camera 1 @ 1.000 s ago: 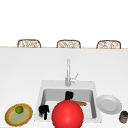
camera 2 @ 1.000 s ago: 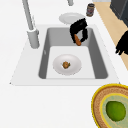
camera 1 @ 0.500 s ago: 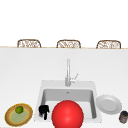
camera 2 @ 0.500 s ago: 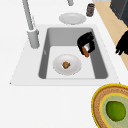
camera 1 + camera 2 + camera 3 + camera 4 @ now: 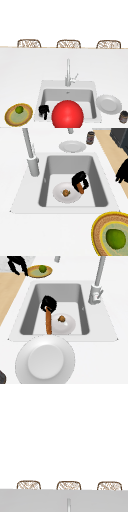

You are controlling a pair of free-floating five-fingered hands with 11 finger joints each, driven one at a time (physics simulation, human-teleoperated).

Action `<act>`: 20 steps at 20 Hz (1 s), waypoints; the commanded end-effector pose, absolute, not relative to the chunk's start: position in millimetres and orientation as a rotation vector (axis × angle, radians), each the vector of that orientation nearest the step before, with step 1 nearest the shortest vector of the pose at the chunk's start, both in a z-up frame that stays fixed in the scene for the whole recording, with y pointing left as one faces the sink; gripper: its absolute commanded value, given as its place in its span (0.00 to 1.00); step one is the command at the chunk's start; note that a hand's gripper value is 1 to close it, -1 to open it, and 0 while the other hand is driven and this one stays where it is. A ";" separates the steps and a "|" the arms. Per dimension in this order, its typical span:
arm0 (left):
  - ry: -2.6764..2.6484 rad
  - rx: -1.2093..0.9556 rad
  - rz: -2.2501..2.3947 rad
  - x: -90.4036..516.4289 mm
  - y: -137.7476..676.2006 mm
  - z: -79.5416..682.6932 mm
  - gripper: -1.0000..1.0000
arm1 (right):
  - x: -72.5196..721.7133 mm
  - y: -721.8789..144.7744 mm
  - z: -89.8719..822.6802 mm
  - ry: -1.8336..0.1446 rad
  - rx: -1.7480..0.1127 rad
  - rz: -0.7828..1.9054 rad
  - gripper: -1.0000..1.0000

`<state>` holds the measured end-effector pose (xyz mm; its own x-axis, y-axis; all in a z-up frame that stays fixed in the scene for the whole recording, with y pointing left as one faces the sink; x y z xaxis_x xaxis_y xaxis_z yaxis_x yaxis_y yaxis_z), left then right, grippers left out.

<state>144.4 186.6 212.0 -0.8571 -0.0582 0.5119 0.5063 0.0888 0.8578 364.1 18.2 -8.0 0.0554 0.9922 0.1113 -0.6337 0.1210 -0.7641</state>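
Right hand (image 5: 79, 180) is seen mid-frame in the left side view, inside the grey sink basin (image 5: 70, 163), fingers clamped round an orange-brown carrot-like stick (image 5: 80, 188). In the right side view the same hand (image 5: 48, 303) is placed left of centre, with the stick (image 5: 48, 322) running down-frame from it, tilted, its lower end just beside the rim of the round white plate in the basin (image 5: 67, 326). Whether stick and plate touch cannot be told. A small brown lump of food (image 5: 61, 318) is carried by that plate, near its middle.

Left hand (image 5: 43, 111) is shown lower left in the front view, at the sink's left front corner, fingers hanging down, relaxed and apart, nothing held. It is matched at the upper left of the right side view (image 5: 16, 264) and at the right edge of the left side view (image 5: 123, 173).

A large red ball (image 5: 67, 115) is placed bottom centre of the front view, over the basin's front. A woven yellow-rimmed plate (image 5: 10, 118) with a green lime (image 5: 19, 109) is set lower left. A second white plate (image 5: 109, 104) and a dark jar (image 5: 123, 116) are set lower right, near each other. A grey metal faucet (image 5: 68, 72) is stood behind the basin.
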 end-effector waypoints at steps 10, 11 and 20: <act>-1.957 -0.440 -1.819 144.4 186.6 212.0 0.50 | 412.5 17.2 -71.2 -0.732 -0.720 1.437 1.00; -1.957 -0.440 -1.819 144.4 186.6 212.0 0.50 | 411.6 17.6 -70.4 -0.709 -0.713 1.436 1.00; -1.957 -0.440 -1.819 144.4 186.6 212.0 0.50 | 414.8 22.3 -18.9 -0.691 -0.709 1.370 0.00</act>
<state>144.4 186.6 212.0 -0.8571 -0.0582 0.5119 0.5063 0.0888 0.8578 408.0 25.7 -34.9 0.0652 0.9964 0.0543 -0.6662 0.0840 -0.7411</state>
